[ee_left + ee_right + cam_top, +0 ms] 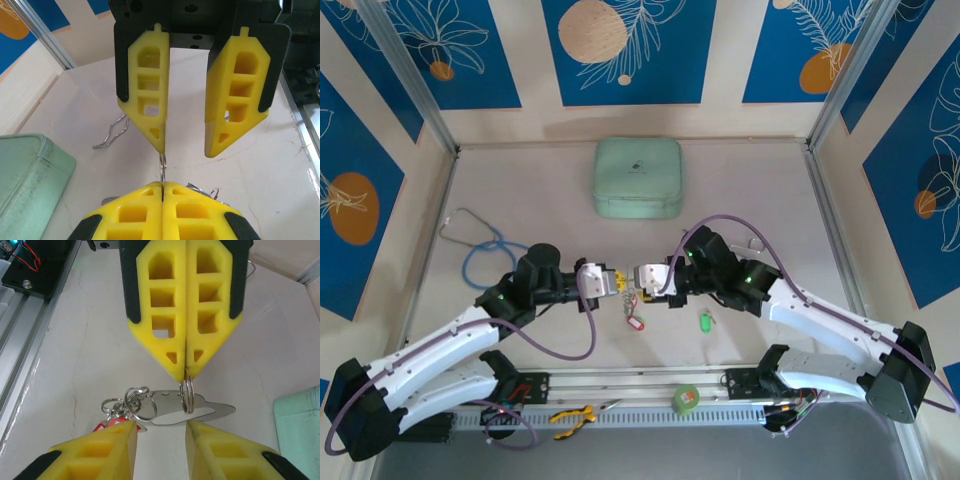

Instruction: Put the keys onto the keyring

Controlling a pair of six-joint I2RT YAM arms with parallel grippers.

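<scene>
Right wrist: left fingers (160, 315) clenched on small metal ring (187, 390), right fingers (100, 450) parted nearby, open tabletop (90, 350) around.

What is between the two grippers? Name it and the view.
A small metal ring, pinched by the shut left gripper, hangs just ahead of the open right gripper; the right wrist view shows it best.
</scene>
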